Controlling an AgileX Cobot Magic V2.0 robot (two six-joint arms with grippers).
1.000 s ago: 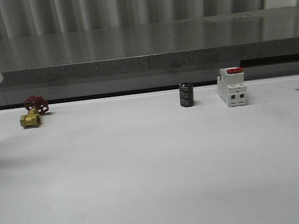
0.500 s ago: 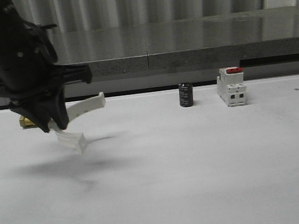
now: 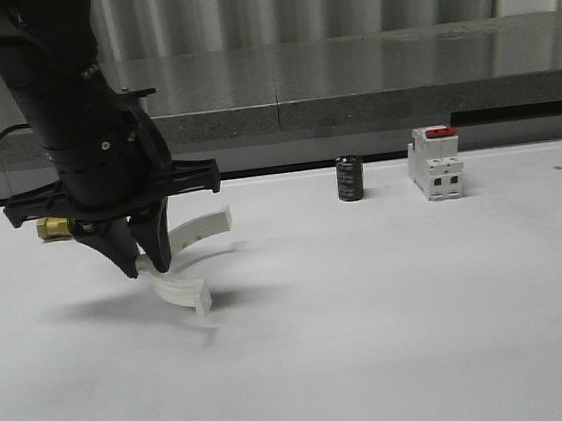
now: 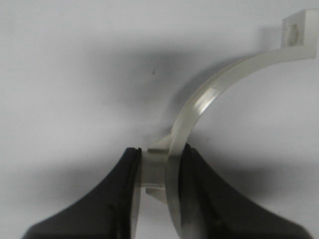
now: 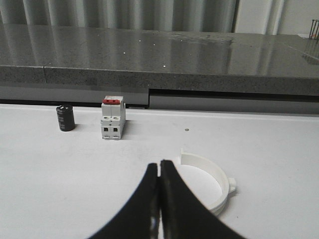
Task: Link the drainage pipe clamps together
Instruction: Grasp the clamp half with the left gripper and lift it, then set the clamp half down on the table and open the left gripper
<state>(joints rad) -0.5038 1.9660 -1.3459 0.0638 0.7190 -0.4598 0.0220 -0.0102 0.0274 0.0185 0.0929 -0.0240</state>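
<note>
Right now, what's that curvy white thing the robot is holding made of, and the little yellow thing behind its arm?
The curved white half-ring clamp in the left tool looks like plastic: slightly see-through with a soft sheen. The small yellow fitting looks like brass, shiny and golden, though mostly hidden.

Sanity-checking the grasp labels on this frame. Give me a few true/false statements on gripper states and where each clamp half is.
1. The left gripper is shut on a clamp half. True.
2. The right gripper holds the other clamp half. False: its jaws are shut on nothing, and that half lies on the table beyond them.
3. The black cylinder stands left of the switch with the red top in the front view. True.
4. The held half is already joined to the other. False: the two are apart.
</note>
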